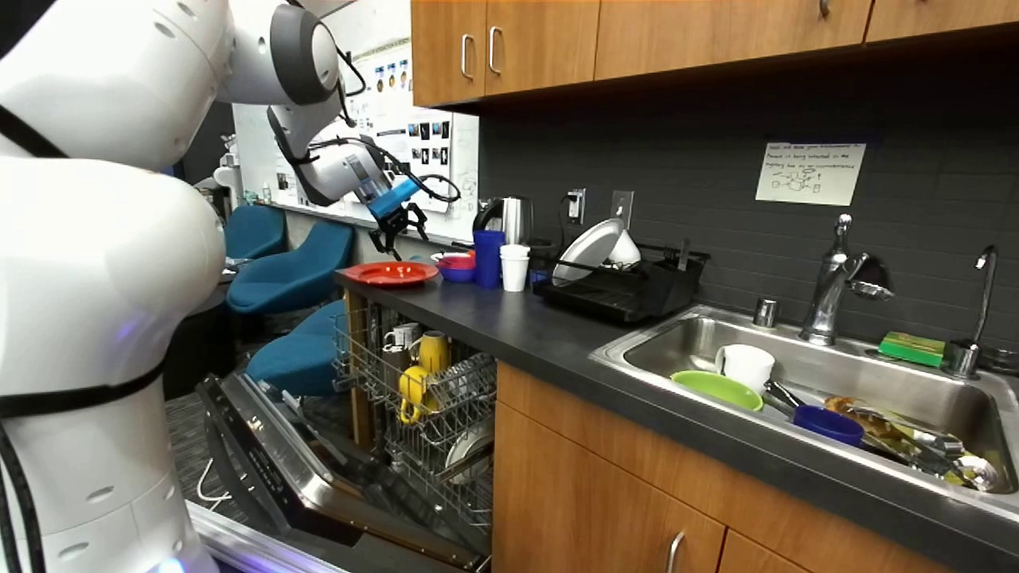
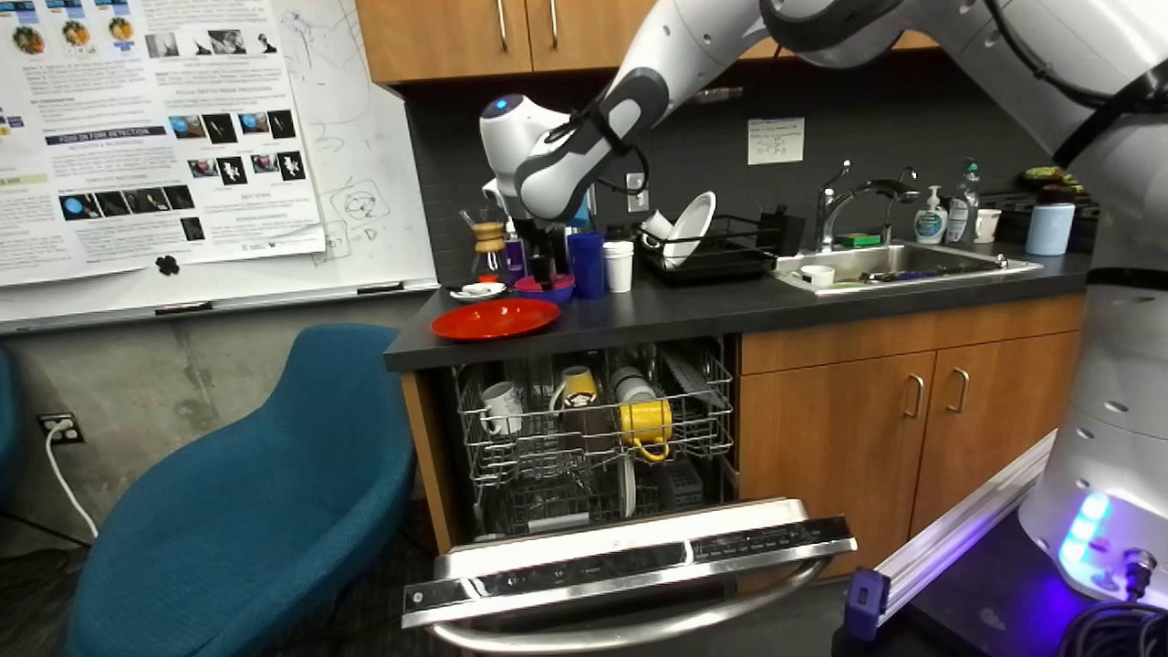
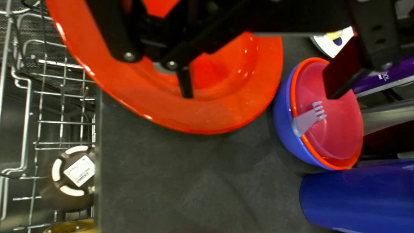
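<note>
Dark-topped bench [image 2: 657, 315] running through both exterior views; dishwasher [image 2: 630, 543] beneath the bench end, door lowered; steel sink [image 1: 669, 346] set into the bench, off to one side of the dishwasher; upper rack [image 3: 26, 123] inside the dishwasher, just beyond the bench edge in the wrist view; black dish rack [image 1: 669, 290] on the bench, near the sink; red plate [image 2: 495, 319] lying flat on the bench, near the bench corner; pincer [image 3: 260, 94] over the bench, spread wide; overlaps in the wrist view the plate with one finger [image 3: 185, 84] and the nested bowls [image 3: 339, 129] with the opposite finger; cannot confirm contact with either; blue tumbler [image 1: 489, 259] upright beside the bowls; nested bowls placed just beside the plate, blue outermost, pink innermost; white cups [image 2: 619, 269] stacked upright beside the tumbler; yellow mug [image 2: 645, 424] in the upper rack; pale fork [image 3: 307, 122] at the bowl rim, tines pointing inward.
</note>
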### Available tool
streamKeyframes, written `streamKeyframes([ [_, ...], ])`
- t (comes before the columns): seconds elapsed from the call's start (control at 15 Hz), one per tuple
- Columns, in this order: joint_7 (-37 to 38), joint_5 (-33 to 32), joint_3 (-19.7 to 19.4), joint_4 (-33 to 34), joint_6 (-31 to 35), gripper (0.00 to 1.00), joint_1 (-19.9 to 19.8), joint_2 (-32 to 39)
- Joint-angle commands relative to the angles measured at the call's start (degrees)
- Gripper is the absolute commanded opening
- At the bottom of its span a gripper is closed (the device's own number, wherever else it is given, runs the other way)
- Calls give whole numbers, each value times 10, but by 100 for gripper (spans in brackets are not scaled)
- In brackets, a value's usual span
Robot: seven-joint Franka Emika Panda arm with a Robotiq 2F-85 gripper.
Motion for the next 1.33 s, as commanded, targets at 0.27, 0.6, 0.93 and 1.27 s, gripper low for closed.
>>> streamKeyframes([
  [0.27,-37,-23,-38,135,-15,100,-1,90],
  [0.6,-51,-14,-41,144,-22,81,-4,99],
  [0.93,-52,-9,-39,153,-26,31,-6,103],
  [1.27,-52,-2,-38,161,-34,0,-7,108],
])
